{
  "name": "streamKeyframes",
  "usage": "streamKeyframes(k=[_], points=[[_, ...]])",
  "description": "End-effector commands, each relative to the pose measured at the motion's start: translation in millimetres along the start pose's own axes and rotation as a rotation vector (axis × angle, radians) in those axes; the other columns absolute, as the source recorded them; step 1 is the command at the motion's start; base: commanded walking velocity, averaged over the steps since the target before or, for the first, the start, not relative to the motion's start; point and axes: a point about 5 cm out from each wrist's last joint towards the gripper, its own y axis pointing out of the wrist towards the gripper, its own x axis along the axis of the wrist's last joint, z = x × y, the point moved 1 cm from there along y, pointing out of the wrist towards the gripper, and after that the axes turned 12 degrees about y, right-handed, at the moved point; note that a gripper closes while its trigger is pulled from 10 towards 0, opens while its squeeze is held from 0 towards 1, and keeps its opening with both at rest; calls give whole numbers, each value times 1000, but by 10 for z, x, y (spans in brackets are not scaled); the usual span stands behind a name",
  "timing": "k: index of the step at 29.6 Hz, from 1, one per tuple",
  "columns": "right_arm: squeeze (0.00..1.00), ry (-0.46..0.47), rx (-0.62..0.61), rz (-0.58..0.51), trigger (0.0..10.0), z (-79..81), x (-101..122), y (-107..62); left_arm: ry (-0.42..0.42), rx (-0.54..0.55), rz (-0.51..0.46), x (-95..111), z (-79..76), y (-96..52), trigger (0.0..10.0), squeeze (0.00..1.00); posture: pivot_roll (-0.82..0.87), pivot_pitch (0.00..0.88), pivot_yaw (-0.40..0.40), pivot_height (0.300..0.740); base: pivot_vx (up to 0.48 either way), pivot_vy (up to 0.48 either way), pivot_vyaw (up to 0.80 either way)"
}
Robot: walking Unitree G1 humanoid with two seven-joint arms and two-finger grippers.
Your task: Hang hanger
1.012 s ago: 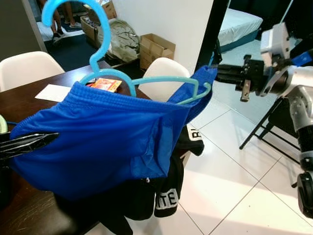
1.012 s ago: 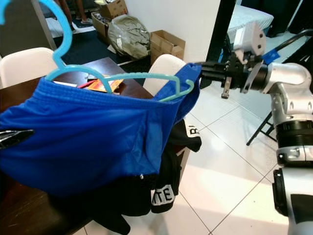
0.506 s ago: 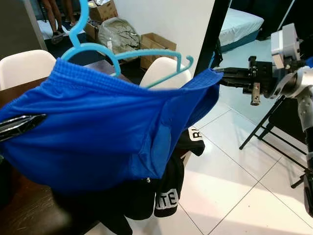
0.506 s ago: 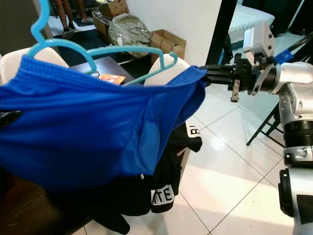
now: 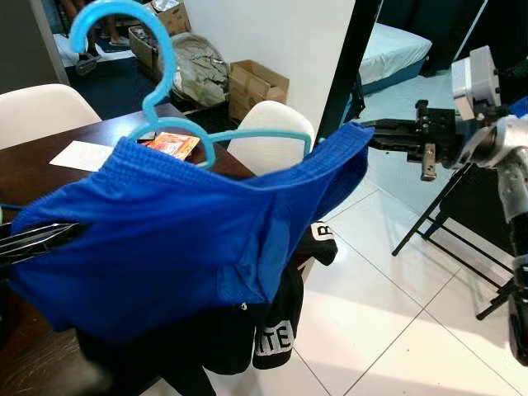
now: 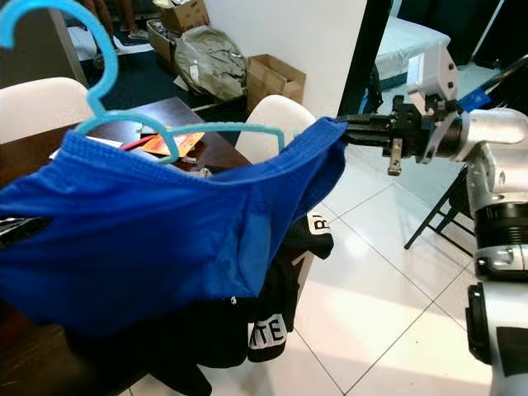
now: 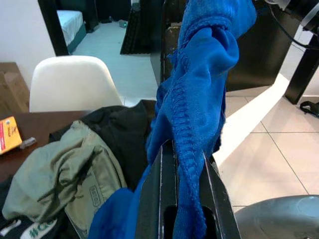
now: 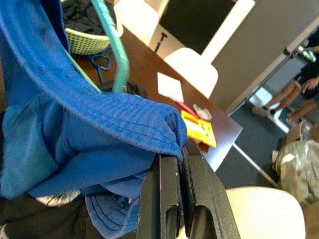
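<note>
Blue shorts (image 5: 165, 239) hang stretched between my two grippers, above the table's corner. My left gripper (image 5: 58, 233) is shut on the waistband's left end, with blue fabric pinched between its fingers (image 7: 164, 169). My right gripper (image 5: 371, 130) is shut on the waistband's right corner, seen close up between the fingers (image 8: 169, 174). A light blue plastic hanger (image 5: 264, 134) sits in the waistband opening. Its hook points up at the left, and its right end is hidden behind the raised fabric.
A dark wooden table (image 5: 33, 165) lies under the shorts, with white chairs (image 5: 272, 140) around it. It carries an orange packet (image 5: 169, 144), a paper (image 5: 78, 154), an olive garment (image 7: 65, 174) and a green basket (image 8: 89, 40). Black clothing (image 5: 272, 330) droops off its corner. Black stand legs (image 5: 437, 239) cross the white tiles at right.
Half a second ago the hanger's right end stuck up above the waistband. Now its bar lies lower, level with the waistband edge. Both grippers kept their hold on the shorts.
</note>
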Motion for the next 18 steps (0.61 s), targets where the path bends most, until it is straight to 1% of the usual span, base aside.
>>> streamKeyframes(k=[1, 8, 10, 13, 18], points=[[0, -28, 11, -16, 0, -13, 70, 54, 20, -8, 2, 12, -3, 42, 10000, 0, 64, 46, -88, 740, 0, 0, 0], [0, -34, 21, -37, 0, -17, 123, 61, 36, -1, 23, 35, 27, 15, 10000, 0, 69, 56, -83, 740, 0, 0, 0], [0, -33, 21, -42, 0, -23, 143, 33, 48, 17, 34, 61, 59, -33, 10000, 0, 76, 64, -83, 740, 0, 0, 0], [0, -34, 11, -40, 0, -41, 153, 3, 49, 17, 39, 76, 63, -60, 10000, 0, 76, 69, -81, 740, 0, 0, 0], [0, -39, -1, -42, 0, -62, 169, -11, 43, 9, 38, 77, 54, -59, 10000, 0, 76, 69, -81, 740, 0, 0, 0]])
